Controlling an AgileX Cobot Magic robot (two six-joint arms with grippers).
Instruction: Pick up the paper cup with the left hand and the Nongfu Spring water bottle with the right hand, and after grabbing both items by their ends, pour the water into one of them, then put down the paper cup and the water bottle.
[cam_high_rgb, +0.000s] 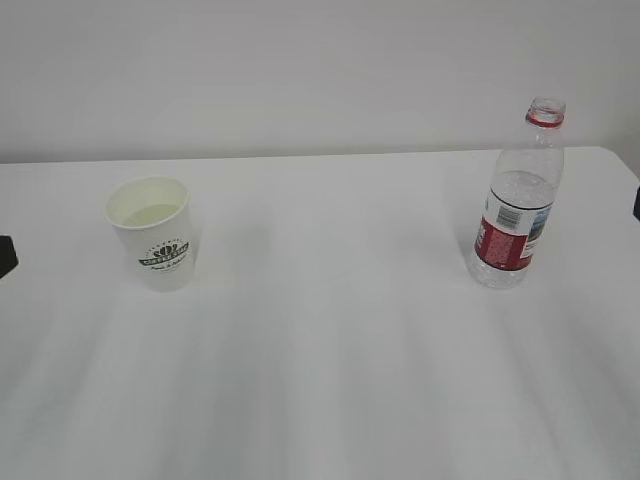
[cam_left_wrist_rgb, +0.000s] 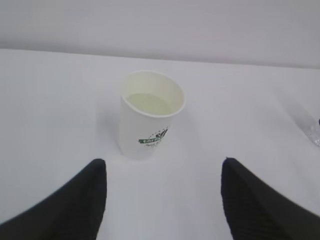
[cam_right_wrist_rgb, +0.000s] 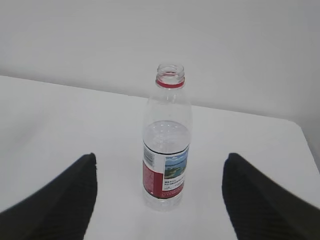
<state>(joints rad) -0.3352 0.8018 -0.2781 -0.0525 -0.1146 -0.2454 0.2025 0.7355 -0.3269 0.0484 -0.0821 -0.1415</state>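
— Arms are almost wholly cut off in the exterior view: only a dark sliver of the left hand (cam_high_rgb: 6, 256) is seen at the left edge, and a smaller dark sliver at the right edge. What can be made out of the grippers?

— In the left wrist view, the left hand's two black fingers (cam_left_wrist_rgb: 75, 205) are seen spread wide apart, nothing between them, with the paper cup (cam_high_rgb: 153, 232) standing upright ahead of the gap, untouched. Its green logo is legible only as a round mark; the lettering is too small to be read.

— And what is held in the cup?

— A pale liquid surface is seen partway down the cream interior; the water (cam_left_wrist_rgb: 148, 104) is hard to tell from the cup wall. Farther right, the Nongfu Spring water bottle (cam_high_rgb: 519, 200) stands upright and uncapped, well apart from the cup, with clear water reaching just above its red-and-white label.

— The right side?

— The right hand (cam_right_wrist_rgb: 159, 200) is shown with fingers parted wide, the bottle ahead of the gap and not gripped. The white table (cam_high_rgb: 330, 380) is left bare between cup and bottle; its far edge is met by a pale wall, and its right corner is seen beside the bottle.
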